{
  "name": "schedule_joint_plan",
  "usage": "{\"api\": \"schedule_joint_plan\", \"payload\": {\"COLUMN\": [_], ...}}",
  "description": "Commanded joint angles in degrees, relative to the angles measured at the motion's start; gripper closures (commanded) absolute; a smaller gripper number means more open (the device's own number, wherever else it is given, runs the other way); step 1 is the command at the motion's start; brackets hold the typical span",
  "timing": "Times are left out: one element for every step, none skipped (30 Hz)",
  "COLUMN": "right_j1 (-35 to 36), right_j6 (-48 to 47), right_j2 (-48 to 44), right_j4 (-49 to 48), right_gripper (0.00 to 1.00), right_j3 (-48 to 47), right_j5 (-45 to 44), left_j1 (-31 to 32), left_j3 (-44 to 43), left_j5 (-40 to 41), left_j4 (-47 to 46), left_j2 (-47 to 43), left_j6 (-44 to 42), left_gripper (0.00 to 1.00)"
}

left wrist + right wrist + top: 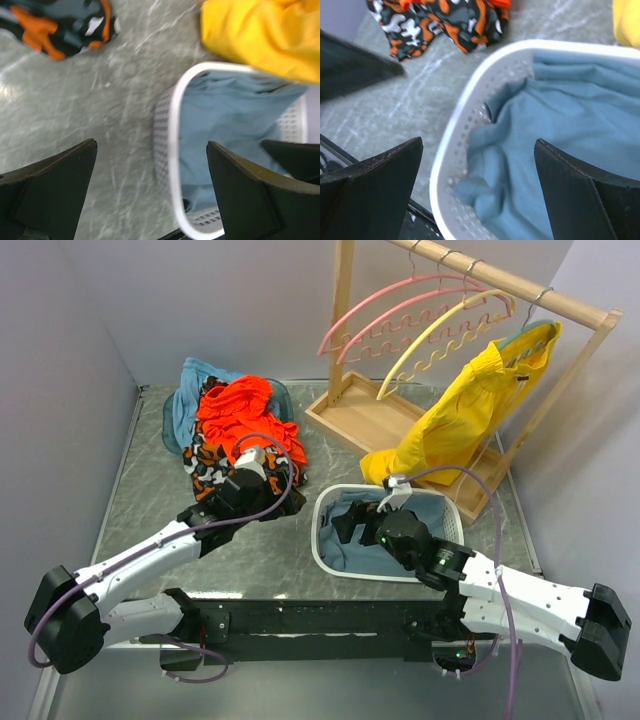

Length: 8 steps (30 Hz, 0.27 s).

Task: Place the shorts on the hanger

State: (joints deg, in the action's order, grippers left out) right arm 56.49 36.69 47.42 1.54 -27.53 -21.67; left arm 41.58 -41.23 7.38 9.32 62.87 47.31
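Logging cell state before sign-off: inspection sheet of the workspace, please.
Surface: grey table, bare between pile and basket.
Job's things: shorts hang on the hanger, lower end past the rack base's front edge.
Clutter: clothes pile at far left; white basket holding a blue cloth.
Grippers: left gripper open over the table; right gripper open over the basket.
Cables: purple cables loop off both arms.
Surroundings: wooden rack with spare hangers; plain walls.
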Motion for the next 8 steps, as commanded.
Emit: {"api": "schedule_joint_plan", "payload": {"right_j1": [0.5,0.5,0.5,0.4,0.5,0.5,0.4,0.5], "right_j6": [-1.7,-1.9,-2.3,-2.4,-2.7,-3.0,-3.3,-3.4], "right_j2": [1.7,1.9,1.9,1.7,1.5,1.4,1.3,1.3], "right_j4": [-7.3,-7.0,-6.7,-6.6,-6.3,-6.3,-6.2,-5.2], "right_gripper": [0.00,0.00,0.00,0.00,0.00,0.00,0.00,0.00], "right_j3": [-1.4,-1.9,-2.2,-2.4,-2.5,-2.8,-3.1,-3.3], "right_j5": [-1.0,-1.3,-1.6,-2.0,-2.2,-2.2,-2.3,-2.4], "left_j1": [-0.1,-0.2,-0.2,-0.2,-0.2,-0.1,-0.2,-0.2], "left_j3": [0.8,0.5,0.7,0.8,1.3,1.3,1.4,1.2], "left_j5": [1.1,1.8,1.9,2.2,2.2,2.3,2.4,2.5], "left_j4": [-2.9,-2.6,-2.5,-3.0,-3.4,-3.7,-3.8,-3.5], "left_j2": [0.5,0.6,0.4,0.1,-0.3,-0.5,-0.8,-1.3], "left_j6": [-0.7,-0.8,-1.0,-1.5,-1.8,-1.8,-1.7,-1.4], "left_gripper": [0.03,0.04,0.03,0.04,0.03,0.04,0.04,0.04]}}
